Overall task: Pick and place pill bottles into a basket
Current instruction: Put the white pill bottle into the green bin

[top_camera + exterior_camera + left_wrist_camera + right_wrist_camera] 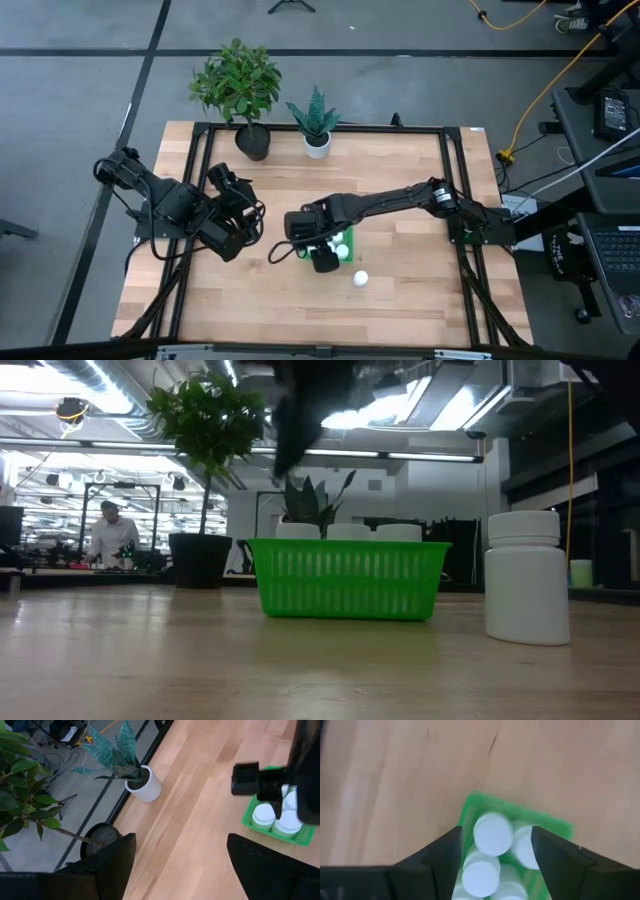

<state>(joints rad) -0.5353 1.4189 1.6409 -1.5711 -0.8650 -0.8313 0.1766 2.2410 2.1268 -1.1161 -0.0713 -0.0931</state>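
From above, the right claw [322, 262] hung directly over the green basket [349, 243], which sat on the wooden surface [400, 300]. White caps of bottles in the basket [341, 249] showed beside the claw. One loose bottle [360, 278] stood on the surface just beside the basket, on the side away from the plants. The left claw [238, 232] waited near the basket, on the side opposite the right arm's base.

At surface height, the basket [346, 578] stood upright with three caps showing above its rim. The loose bottle [527, 577] stood upright, apart from the basket. A person [108, 535] was visible in the room behind.

From the left wrist, the left claw [180, 865] was released and empty; the basket [274, 831] held bottles beneath the right arm.

From the right wrist, the right claw [496, 842] was released, its fingers [442, 855] spread above the capped bottles [492, 834] standing in the basket [520, 815].
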